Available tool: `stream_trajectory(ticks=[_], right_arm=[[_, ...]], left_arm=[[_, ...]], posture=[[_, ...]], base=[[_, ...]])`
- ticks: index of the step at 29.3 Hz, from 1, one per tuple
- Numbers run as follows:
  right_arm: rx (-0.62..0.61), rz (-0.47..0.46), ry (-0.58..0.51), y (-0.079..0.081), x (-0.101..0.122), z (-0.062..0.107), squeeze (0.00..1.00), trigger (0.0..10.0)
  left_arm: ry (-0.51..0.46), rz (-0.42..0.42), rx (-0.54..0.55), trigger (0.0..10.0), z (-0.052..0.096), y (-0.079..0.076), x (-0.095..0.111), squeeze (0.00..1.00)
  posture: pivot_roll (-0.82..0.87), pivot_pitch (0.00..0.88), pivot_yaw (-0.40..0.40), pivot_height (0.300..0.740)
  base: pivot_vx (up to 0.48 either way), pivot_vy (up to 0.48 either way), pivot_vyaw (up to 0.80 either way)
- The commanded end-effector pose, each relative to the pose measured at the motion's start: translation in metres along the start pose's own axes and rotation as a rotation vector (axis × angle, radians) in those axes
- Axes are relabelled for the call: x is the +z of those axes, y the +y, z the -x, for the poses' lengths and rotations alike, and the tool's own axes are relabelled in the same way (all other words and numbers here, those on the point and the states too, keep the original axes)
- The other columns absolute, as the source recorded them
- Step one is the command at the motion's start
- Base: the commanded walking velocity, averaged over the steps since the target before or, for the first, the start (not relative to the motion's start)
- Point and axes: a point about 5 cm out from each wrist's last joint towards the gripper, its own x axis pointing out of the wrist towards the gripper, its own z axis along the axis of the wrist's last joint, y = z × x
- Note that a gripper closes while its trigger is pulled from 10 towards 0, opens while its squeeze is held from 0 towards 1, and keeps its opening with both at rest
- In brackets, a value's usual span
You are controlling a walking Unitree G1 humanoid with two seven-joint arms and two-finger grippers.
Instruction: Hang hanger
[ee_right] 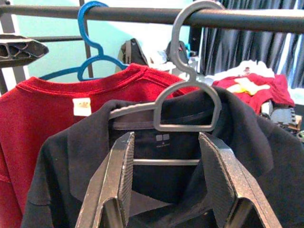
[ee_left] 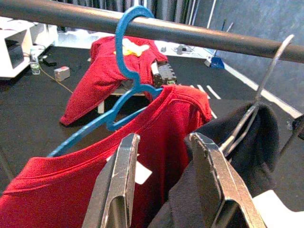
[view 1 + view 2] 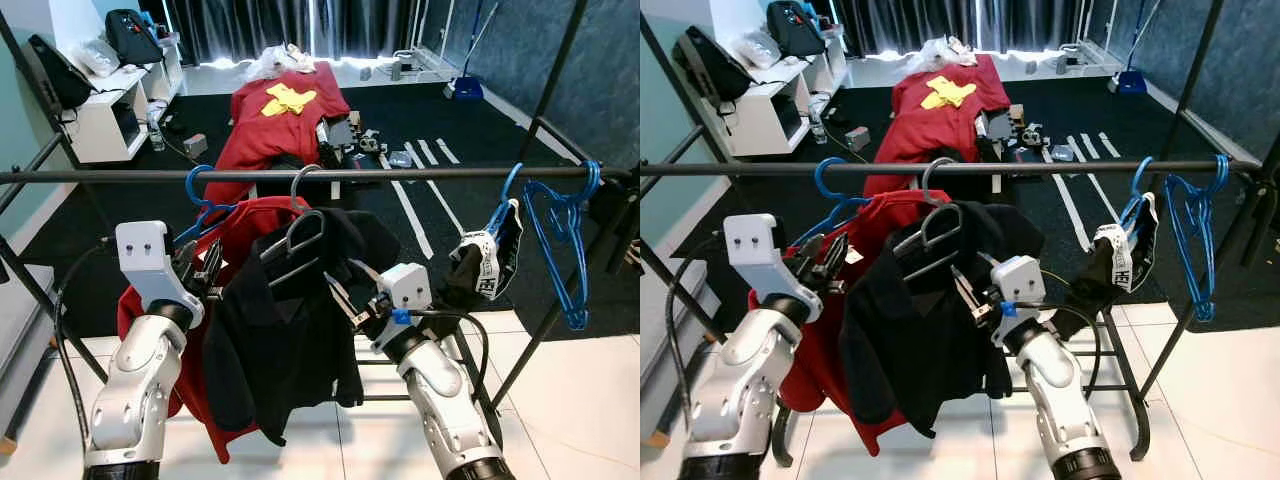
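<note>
A grey hanger (image 3: 305, 228) carrying a black shirt (image 3: 285, 350) hangs by its hook on the black rail (image 3: 400, 173). To its left a blue hanger (image 3: 200, 198) with a red shirt (image 2: 95, 185) hangs on the same rail. My right gripper (image 1: 166, 137) is open just in front of the black shirt's collar, below the grey hanger (image 1: 185, 102), holding nothing. My left gripper (image 2: 164, 140) is open at the red shirt's shoulder, beside the blue hanger (image 2: 128, 66), with nothing between its fingers.
Empty blue hangers (image 3: 562, 225) and a black-and-white garment (image 3: 490, 258) hang at the rail's right end. The rack's slanted legs (image 3: 545, 320) stand on the white tiles. Beyond lie a dark carpet, a red-covered bench (image 3: 280, 120) and a white shelf (image 3: 110, 110).
</note>
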Motion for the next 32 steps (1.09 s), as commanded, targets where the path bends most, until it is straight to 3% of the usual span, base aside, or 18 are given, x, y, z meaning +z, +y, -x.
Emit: stream_trajectory(ticks=[1,16,32], right_arm=[[0.008,-0.003,-0.003,0.001,0.000,-0.002,0.00,10.0],[-0.004,0.001,-0.010,0.000,0.001,-0.004,0.00,10.0],[-0.006,-0.015,-0.022,0.007,0.000,-0.004,0.00,10.0]], left_arm=[[0.010,-0.027,-0.011,10.0,0.002,0.000,0.000,0.00],[0.008,-0.013,-0.073,10.0,-0.003,-0.015,-0.001,0.00],[0.014,-0.015,-0.098,10.0,-0.002,-0.016,0.000,0.00]], posture=[[0.09,0.058,0.010,0.740],[0.09,0.055,0.024,0.740],[0.09,0.054,0.034,0.740]], base=[[0.000,0.000,0.00],[0.000,0.367,0.00],[0.000,0.480,0.00]])
